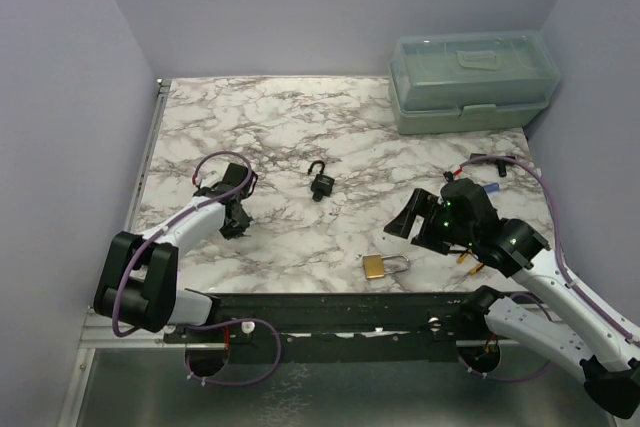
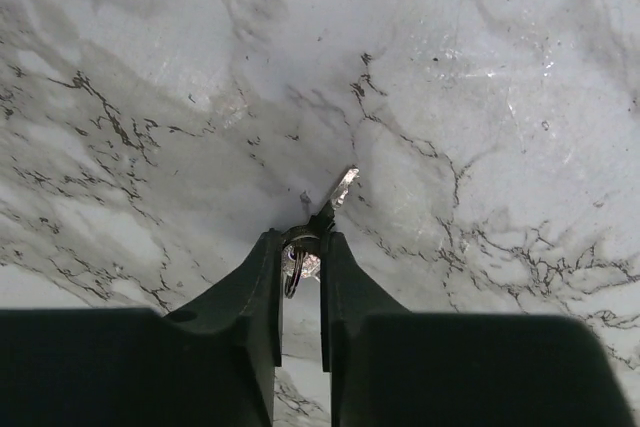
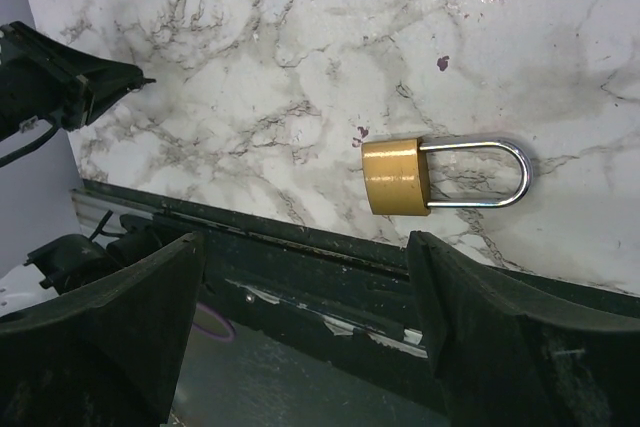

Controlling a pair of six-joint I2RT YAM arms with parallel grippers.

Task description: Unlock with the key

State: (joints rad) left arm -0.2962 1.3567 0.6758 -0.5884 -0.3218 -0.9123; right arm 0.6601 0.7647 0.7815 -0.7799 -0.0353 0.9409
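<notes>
At the left side of the table (image 1: 280, 127), the left tool (image 1: 233, 219) points down at the marble surface. In the left wrist view its fingers (image 2: 262, 277) stand narrow, pinching the head of the key (image 2: 338, 190); the key's blade sticks out past the fingertips, tilted up to the right, over bare marble.

The right tool (image 1: 415, 230) hangs over the table's near edge with its jaws wide and nothing between them. Just beyond it lies the brass padlock (image 3: 395, 177), flat on its side, shackle closed and pointing right.

A small black padlock (image 1: 321, 183) sits near the table's middle, well apart from both tools. A pale green case (image 1: 470, 82) stands at the far right corner.
</notes>
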